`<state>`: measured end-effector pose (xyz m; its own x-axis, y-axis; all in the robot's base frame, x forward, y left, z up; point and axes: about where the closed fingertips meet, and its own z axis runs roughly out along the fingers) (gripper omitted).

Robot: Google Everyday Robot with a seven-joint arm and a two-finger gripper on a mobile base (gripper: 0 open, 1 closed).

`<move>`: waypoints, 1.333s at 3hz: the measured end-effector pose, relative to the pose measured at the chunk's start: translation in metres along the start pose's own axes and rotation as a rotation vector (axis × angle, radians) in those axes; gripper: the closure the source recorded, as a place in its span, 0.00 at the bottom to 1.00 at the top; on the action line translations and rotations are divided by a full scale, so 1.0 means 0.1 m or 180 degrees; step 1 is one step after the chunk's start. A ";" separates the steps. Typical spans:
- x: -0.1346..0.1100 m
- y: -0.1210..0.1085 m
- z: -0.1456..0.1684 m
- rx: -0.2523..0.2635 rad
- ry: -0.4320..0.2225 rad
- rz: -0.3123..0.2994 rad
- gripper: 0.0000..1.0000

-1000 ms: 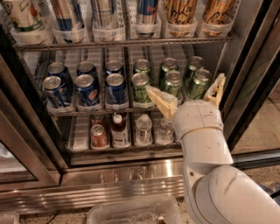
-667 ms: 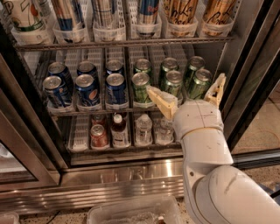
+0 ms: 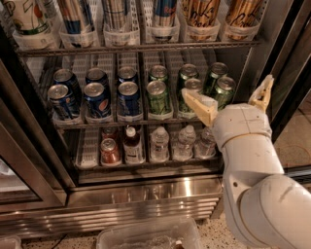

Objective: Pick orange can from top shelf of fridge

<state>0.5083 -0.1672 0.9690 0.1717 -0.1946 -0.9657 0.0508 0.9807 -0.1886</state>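
Observation:
The fridge [image 3: 146,194] stands open before me. On the top shelf [image 3: 146,47], two tall orange cans stand in clear lane trays at the upper right: one [image 3: 200,13] and another [image 3: 241,13], their tops cut off by the frame. My gripper [image 3: 227,97] is open and empty, its two tan fingers spread wide. It hovers in front of the right end of the middle rack, by the short green cans [image 3: 194,87], well below the orange cans.
Short blue cans [image 3: 97,95] fill the left of the middle rack. Small bottles [image 3: 160,143] and a red can [image 3: 110,151] stand on the lower rack. A dark door frame [image 3: 286,63] runs down the right. A clear plastic bin [image 3: 146,236] sits on the floor.

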 end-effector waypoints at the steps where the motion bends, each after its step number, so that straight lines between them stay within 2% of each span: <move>1: -0.04 -0.30 0.04 0.0014 0.0093 -0.0152 0.00; 2: -0.05 -0.27 0.08 0.0021 0.0228 -0.0024 0.00; 3: -0.05 -0.27 0.08 0.0020 0.0227 -0.0020 0.00; 4: -0.05 -0.29 0.12 -0.0002 0.0188 0.0137 0.00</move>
<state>0.5177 -0.1949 0.9818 0.1155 -0.1509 -0.9818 0.0440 0.9882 -0.1467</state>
